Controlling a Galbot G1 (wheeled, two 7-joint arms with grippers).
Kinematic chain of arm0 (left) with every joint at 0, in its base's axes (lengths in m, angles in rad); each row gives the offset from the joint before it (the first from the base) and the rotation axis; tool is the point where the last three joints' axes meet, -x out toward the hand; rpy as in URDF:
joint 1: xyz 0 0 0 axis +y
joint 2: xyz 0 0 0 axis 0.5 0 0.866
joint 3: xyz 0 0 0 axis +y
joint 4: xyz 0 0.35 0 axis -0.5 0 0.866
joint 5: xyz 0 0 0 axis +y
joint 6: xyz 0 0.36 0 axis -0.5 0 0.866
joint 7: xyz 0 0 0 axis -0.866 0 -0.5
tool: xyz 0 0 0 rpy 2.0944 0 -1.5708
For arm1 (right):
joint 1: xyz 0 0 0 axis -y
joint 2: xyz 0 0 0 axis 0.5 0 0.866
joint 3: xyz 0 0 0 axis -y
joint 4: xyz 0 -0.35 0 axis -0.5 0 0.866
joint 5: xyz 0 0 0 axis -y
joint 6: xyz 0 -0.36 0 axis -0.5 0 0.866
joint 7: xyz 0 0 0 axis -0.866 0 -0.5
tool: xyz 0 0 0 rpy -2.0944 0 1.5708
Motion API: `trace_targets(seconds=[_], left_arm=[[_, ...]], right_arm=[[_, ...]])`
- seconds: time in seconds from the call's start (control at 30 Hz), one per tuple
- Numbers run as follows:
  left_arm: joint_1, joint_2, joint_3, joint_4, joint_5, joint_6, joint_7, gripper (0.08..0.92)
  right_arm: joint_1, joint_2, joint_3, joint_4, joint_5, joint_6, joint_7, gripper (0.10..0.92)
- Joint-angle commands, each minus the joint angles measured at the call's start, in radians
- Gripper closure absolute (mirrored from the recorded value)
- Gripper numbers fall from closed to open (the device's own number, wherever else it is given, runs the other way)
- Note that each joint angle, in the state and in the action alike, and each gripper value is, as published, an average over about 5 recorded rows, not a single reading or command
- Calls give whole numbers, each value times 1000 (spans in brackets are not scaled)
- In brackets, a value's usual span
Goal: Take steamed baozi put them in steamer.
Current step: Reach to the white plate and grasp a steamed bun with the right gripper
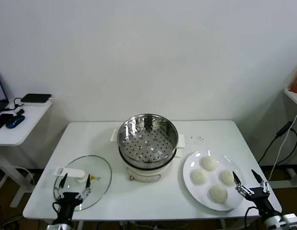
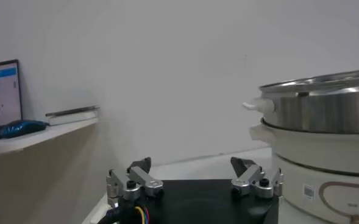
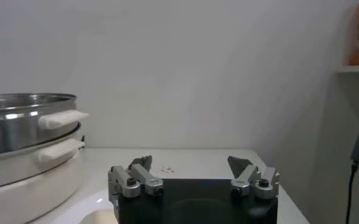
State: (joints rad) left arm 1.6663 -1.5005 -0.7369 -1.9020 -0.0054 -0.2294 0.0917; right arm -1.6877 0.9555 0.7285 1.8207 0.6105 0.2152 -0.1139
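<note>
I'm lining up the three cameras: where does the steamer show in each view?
Head view: steamer at the table's middle, between the glass lid and the plate of buns.
Left wrist view: its side fills the right edge.
Right wrist view: its side fills the left edge.
Shared landmark: the steamer's white side handles.

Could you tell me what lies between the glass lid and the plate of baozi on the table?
In the head view, the steamer stands between the glass lid and the plate; its basket is empty.
</note>
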Motion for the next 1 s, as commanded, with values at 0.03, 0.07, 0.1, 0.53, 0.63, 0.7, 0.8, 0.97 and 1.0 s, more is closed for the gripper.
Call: trace_targets(seconds=[0.03, 0.07, 0.1, 0.53, 0.63, 0.7, 0.8, 0.97, 1.0], left_arm=[[1, -4, 1, -10, 1, 0, 0, 177], [2, -5, 2, -11, 2, -1, 0, 177], [4, -8, 3, -13, 5, -3, 0, 177], [17, -11, 37, 3, 21, -35, -7, 177], [22, -10, 48, 9, 19, -45, -14, 177], [29, -5, 52, 13, 12, -52, -18, 177], [34, 3, 54, 15, -1, -55, -19, 177], [22, 9, 61, 21, -3, -53, -21, 177], [18, 10, 63, 22, -2, -51, -22, 177]], right_arm=[[27, 0, 11, 2, -44, -20, 3, 203], [38, -8, 12, 5, -49, -34, 2, 203], [58, -19, 13, 10, -62, -60, 0, 203], [349, -428, -154, -38, -214, -483, -278, 203], [445, -511, -226, -70, -203, -510, -332, 203], [501, -579, -270, -91, -190, -516, -391, 203], [593, -681, -350, -124, -167, -509, -492, 203], [872, -786, -619, -194, -158, -466, -651, 203], [954, -788, -696, -212, -166, -462, -681, 203]])
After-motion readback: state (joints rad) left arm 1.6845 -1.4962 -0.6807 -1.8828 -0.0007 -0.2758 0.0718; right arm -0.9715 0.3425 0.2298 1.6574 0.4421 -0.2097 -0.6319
